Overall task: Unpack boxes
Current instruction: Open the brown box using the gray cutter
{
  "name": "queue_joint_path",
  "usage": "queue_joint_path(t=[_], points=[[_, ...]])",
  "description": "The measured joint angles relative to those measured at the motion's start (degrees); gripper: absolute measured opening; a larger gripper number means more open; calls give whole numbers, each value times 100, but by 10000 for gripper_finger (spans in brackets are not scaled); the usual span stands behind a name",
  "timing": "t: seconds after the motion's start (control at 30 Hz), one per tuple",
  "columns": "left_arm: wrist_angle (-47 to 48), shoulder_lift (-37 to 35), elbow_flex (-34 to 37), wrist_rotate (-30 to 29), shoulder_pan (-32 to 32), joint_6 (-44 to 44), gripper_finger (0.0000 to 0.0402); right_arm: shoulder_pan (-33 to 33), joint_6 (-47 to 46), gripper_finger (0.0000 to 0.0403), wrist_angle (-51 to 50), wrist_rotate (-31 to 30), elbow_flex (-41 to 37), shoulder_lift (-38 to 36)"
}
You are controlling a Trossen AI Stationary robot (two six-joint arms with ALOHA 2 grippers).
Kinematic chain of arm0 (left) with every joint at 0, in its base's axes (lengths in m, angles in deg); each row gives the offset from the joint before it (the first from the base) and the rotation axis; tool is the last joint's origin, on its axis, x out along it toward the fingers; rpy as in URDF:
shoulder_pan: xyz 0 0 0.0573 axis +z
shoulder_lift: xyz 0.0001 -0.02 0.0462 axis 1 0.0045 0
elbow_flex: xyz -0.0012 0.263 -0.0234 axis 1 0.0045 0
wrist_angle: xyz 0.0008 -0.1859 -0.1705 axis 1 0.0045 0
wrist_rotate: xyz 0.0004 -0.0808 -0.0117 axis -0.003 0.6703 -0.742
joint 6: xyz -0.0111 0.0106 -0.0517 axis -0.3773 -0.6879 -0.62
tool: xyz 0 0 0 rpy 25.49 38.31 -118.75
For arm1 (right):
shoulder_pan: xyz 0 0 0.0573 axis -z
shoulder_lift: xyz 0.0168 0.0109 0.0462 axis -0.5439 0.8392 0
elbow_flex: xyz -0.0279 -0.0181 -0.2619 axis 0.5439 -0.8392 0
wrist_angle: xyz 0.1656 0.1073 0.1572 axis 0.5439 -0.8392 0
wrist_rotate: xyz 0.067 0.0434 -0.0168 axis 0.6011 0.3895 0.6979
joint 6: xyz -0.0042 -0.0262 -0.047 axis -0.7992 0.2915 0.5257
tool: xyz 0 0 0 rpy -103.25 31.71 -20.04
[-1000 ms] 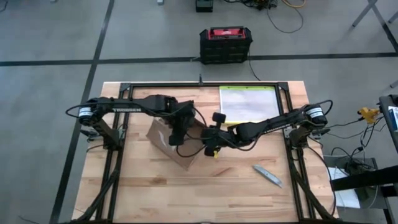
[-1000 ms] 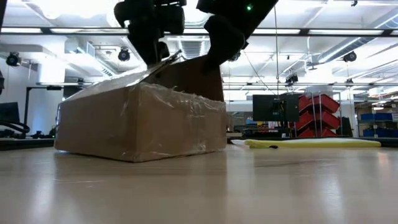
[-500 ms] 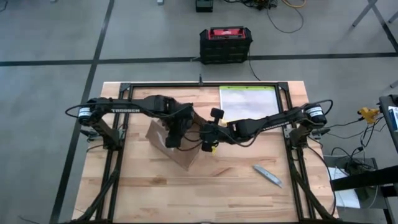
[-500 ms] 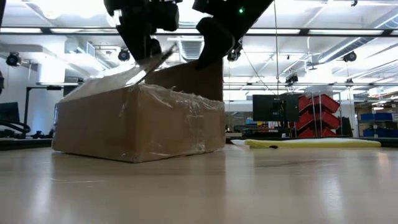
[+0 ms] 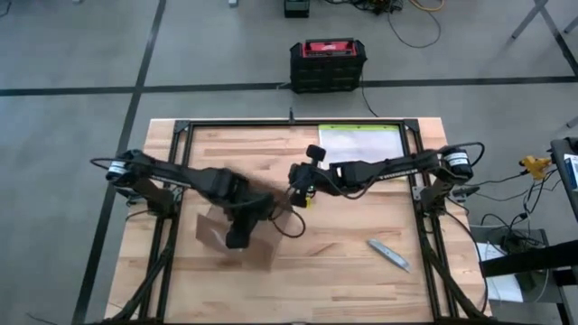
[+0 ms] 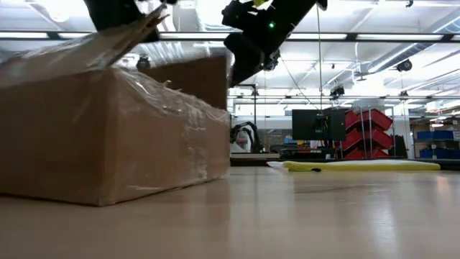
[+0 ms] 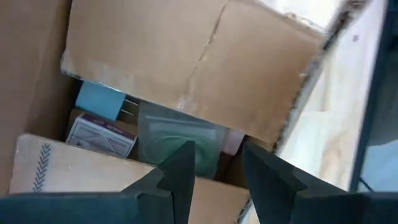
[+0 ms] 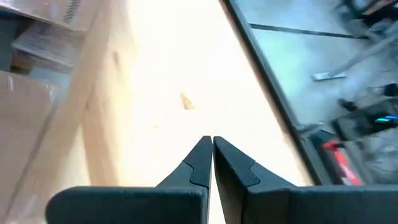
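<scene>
The brown cardboard box (image 5: 209,231) with shiny clear tape lies on the table's near left. Its top is open, with one flap (image 6: 108,43) slanting up and the far flap (image 6: 190,79) upright. Inside lie a blue item (image 7: 99,101), a small purple-and-white carton (image 7: 99,134) and a clear packet (image 7: 177,137). My left gripper (image 7: 217,149) hangs over the opening (image 5: 237,236), pointing down, open, with nothing between its fingers. My right gripper (image 5: 298,188) is shut and holds nothing. It hovers above the table to the right of the box (image 6: 238,68), clear of it. My left gripper: in the low view the raised flap's free edge (image 6: 147,18) reaches up to its dark body. The picture's top edge cuts that place off, so I cannot tell whether a finger touches the flap.
A clear pouch with a yellow-green edge (image 5: 359,149) lies at the far right of the table. A grey box cutter (image 5: 388,255) lies near the right front. A black-and-red case (image 5: 327,63) stands on the floor beyond the table. The table's black frame (image 5: 298,122) runs along its edges.
My left gripper has swung toward the table's near edge, and the box has slid with it toward the near left, now much closer to the low camera. My right gripper, still shut, has drawn back toward the far edge, away from the box.
</scene>
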State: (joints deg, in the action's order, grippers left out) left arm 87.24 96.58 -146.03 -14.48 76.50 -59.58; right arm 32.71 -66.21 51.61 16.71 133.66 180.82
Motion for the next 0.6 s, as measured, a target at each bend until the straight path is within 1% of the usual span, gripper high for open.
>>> queue_joint_path(t=[0.1,0.17,0.23,0.37,0.53,0.6], points=[[-3,-147,0,-1,-199,-340,119,13,12,0,284,851,0,20],[-2,-223,0,-1,-287,-487,119,-29,88,0,418,1167,0,28],[-4,-275,0,-31,-339,-596,119,-130,238,0,489,1139,0,-2],[-7,-390,0,-117,-383,-715,119,-418,633,0,430,1041,135,-291],[4,-529,1,-153,-391,-860,119,-641,570,2,369,1306,187,-350],[0,-597,2,-388,-421,-884,119,-638,397,12,279,1304,184,-337]])
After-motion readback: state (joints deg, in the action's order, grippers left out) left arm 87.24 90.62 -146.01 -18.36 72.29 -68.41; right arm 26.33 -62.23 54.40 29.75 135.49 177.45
